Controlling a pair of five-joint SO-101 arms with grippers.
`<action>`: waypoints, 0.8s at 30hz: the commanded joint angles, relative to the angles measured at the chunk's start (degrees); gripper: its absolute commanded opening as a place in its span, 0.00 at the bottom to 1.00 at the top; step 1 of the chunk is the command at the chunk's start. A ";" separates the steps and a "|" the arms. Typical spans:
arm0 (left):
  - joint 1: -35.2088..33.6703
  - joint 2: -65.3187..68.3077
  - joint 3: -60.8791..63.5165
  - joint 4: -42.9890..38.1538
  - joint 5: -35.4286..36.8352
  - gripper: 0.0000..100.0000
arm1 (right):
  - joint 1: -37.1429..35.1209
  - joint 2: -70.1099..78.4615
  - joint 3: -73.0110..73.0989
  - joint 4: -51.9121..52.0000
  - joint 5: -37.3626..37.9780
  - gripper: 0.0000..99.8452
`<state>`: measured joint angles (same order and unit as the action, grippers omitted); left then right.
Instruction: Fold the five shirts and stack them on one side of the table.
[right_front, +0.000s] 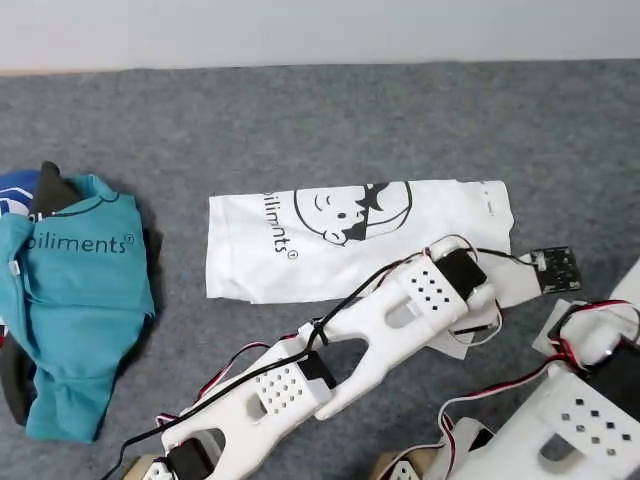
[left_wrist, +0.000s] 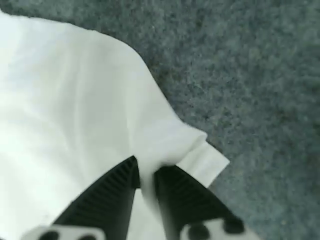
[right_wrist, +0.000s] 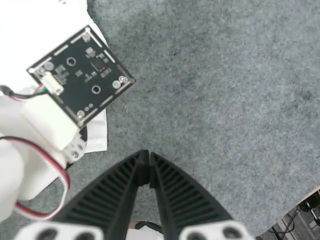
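A white shirt with a black face print lies partly folded in the middle of the grey table. My left arm stretches to the shirt's near right corner. In the left wrist view my left gripper is shut on a fold of the white shirt, next to a hem tab. My right gripper is shut with nothing in it, above bare grey cloth just right of the shirt corner. A teal shirt lies crumpled at the table's left.
A blue garment and a dark one stick out from under the teal shirt. The left arm's camera board hangs close to my right gripper. My right arm sits at the near right corner. The far side is open grey surface.
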<state>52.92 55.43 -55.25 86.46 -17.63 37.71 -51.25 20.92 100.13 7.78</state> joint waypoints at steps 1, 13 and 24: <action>-3.25 -0.62 -5.67 2.37 -1.85 0.00 | 0.75 -0.57 -0.53 -0.66 0.79 0.01; -15.12 2.46 -8.13 -9.76 -1.85 0.00 | 0.75 -0.22 -0.53 -0.75 0.79 0.01; -18.55 6.59 -9.89 -11.52 0.53 0.18 | 0.75 -0.22 -0.53 -0.66 0.79 0.01</action>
<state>35.78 63.16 -61.58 75.65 -18.15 37.71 -51.25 20.92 99.96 7.78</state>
